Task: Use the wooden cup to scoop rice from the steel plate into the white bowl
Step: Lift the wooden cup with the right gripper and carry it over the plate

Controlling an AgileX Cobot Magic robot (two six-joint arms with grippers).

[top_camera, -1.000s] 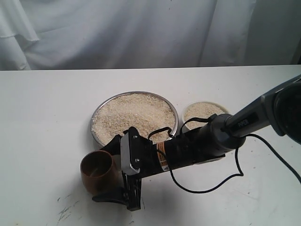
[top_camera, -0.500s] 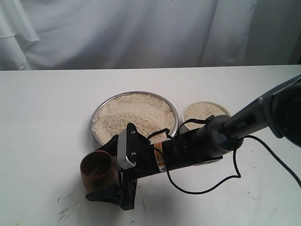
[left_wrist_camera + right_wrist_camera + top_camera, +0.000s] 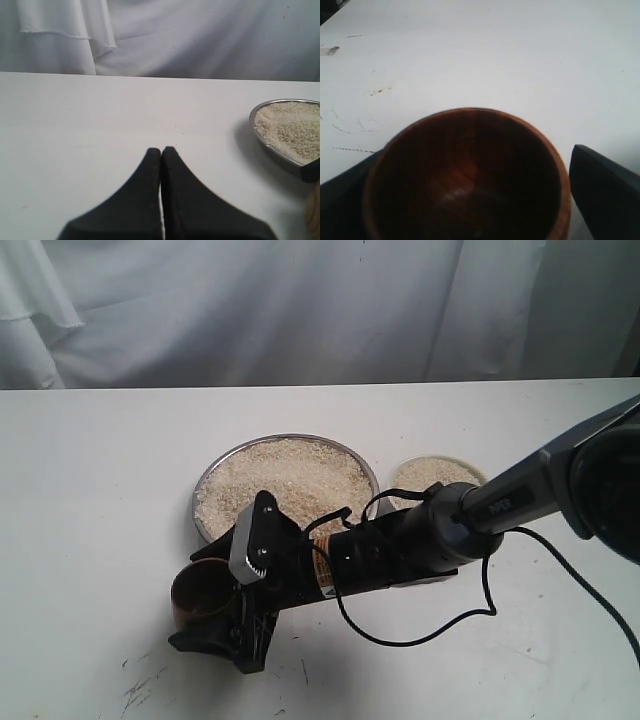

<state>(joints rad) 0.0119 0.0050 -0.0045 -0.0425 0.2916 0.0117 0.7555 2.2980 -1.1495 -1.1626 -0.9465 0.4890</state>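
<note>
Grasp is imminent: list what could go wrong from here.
The right gripper straddles the wooden cup off-centre, a gap at one finger; closing could shove or tip it. The arm lies low over the steel plate; swinging could scatter rice. The white bowl looks nearly full; it could overflow.

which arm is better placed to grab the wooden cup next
Right. The right gripper stands open with a finger on each side of the wooden cup. The left gripper is shut over bare table, away from the cup.
</note>
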